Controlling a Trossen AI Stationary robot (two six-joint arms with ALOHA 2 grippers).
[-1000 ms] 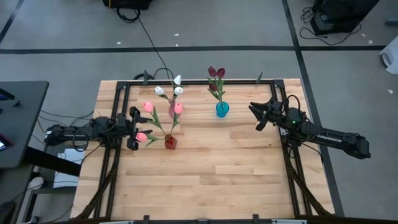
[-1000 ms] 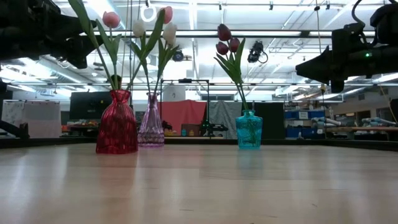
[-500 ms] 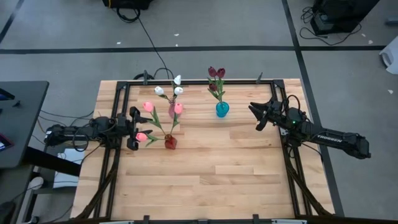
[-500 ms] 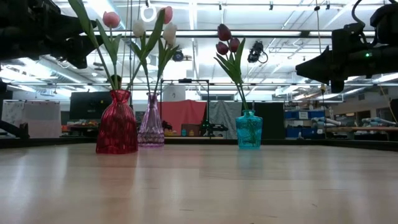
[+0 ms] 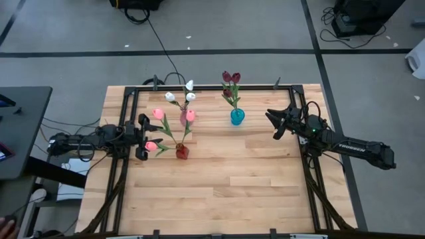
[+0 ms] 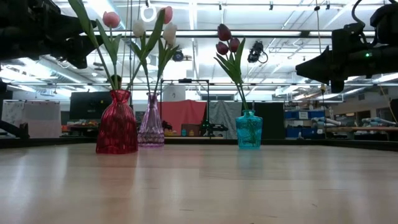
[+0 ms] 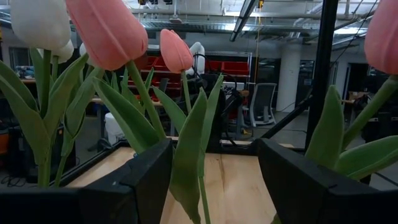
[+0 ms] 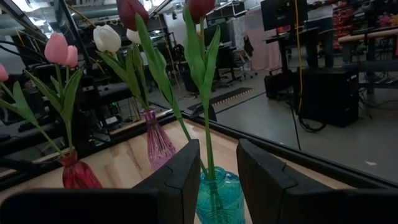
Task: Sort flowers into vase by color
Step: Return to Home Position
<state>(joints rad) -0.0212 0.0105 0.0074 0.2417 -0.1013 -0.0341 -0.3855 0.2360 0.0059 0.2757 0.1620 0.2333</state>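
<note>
On the pale wooden plank table (image 5: pixel 219 186), 3 glass vases stood upright, each holding blooms of a single colour. Nearest the left arm, the glossy red glass vase (image 5: pixel 182 152) held the 3 pink artificial tulips (image 5: pixel 158 113) on long green stems. Their heads leaned apart, and 1 of them lay just beside the left gripper (image 5: pixel 142 137). Just behind it, the pale violet ribbed glass vase (image 6: pixel 151 121) carried the 3 white artificial tulips (image 5: pixel 170 97). Well apart, toward the right arm, the small teal glass vase (image 5: pixel 237 117) held the 3 dark maroon artificial tulips (image 5: pixel 232 78).

The left gripper hovered near the red vase at the table's left side, its 2 dark fingers spread wide and pinching nothing. In its wrist view a green leaf (image 7: pixel 189 155) rose in the gap between them; whether it touched either finger could not be told. The right gripper (image 5: pixel 274 125) hung over the table's right side, aimed at the teal vase and clear of it. Its fingers were likewise parted with nothing held, and in its wrist view the teal vase showed through the gap, farther off. In the low view both arms sat above the vase necks. A black metal frame (image 5: pixel 206 87) ran along the table's edges.
</note>
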